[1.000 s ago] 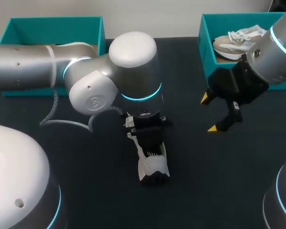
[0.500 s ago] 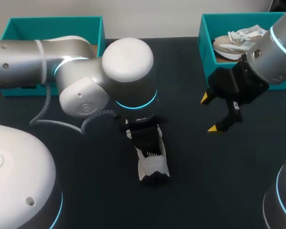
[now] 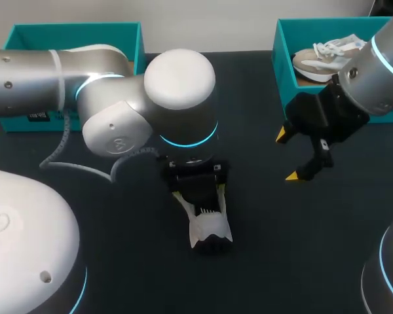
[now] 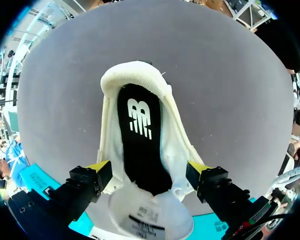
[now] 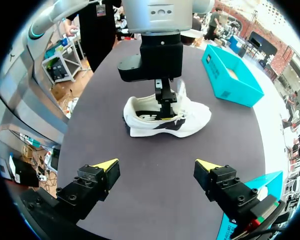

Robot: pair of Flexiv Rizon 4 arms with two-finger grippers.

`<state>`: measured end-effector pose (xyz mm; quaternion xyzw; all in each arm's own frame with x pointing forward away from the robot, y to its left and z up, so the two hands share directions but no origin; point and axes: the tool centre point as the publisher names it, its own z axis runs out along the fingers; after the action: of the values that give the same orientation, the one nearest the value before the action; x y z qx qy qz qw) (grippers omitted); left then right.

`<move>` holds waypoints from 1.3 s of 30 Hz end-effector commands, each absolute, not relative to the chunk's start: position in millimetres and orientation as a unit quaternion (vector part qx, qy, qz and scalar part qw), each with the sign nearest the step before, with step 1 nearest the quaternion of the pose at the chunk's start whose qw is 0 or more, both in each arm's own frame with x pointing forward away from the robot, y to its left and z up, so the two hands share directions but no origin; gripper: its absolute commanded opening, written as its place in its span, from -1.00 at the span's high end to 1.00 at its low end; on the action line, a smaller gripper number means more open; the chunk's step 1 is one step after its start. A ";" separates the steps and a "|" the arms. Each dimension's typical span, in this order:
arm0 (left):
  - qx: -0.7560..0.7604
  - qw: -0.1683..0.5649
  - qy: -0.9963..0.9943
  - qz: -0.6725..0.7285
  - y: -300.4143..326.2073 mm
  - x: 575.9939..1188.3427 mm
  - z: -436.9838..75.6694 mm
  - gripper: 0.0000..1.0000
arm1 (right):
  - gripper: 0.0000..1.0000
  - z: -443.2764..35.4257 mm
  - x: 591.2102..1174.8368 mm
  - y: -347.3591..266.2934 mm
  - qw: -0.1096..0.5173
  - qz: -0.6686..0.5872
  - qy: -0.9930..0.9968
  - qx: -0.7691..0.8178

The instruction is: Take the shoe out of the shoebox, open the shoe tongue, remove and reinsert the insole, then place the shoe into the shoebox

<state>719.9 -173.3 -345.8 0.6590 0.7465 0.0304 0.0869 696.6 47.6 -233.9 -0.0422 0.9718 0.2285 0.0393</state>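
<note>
We are looking at a dark, matte tabletop [image 3: 281, 255]. Near its middle a white fabric shoe with a black insole [image 3: 208, 229] stands directly on it, sole down, with its opening facing up. Two open teal cardboard boxes rest along the table's far edge, well apart from each other and from the shoe: the left box [image 3: 78, 40] and the right box [image 3: 285, 65].

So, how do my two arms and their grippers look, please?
The left arm and the right arm are rounded silver-grey tubes with bulging joints, and the joints are edged by a glowing cyan ring. A thin grey cable loops beside the left one. The left gripper and the right gripper are black and blocky, each with two fingers ending in bright yellow wedge tips.
</note>
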 end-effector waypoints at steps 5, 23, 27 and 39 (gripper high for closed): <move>0.672 0.081 0.736 0.037 -167.0 725.0 -337.4 -1.00 | -1.00 -235.0 697.3 48.6 0.039 0.228 0.972 -0.042; 0.691 0.073 0.717 0.052 -148.9 757.4 -299.6 -1.00 | -1.00 -235.0 697.3 48.6 0.039 0.228 0.972 -0.042; 0.683 0.081 0.723 0.066 -146.2 773.3 -294.5 -1.00 | -1.00 -235.0 697.3 48.6 0.039 0.228 0.972 -0.042; 0.671 0.083 0.735 0.044 -154.1 798.4 -284.2 -1.00 | -1.00 -235.0 697.3 48.6 0.039 0.228 0.972 -0.042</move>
<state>791.8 -152.8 -280.7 0.6717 0.7338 0.0485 0.0893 696.6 47.7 -233.9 -0.0423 0.9718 0.2285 0.0393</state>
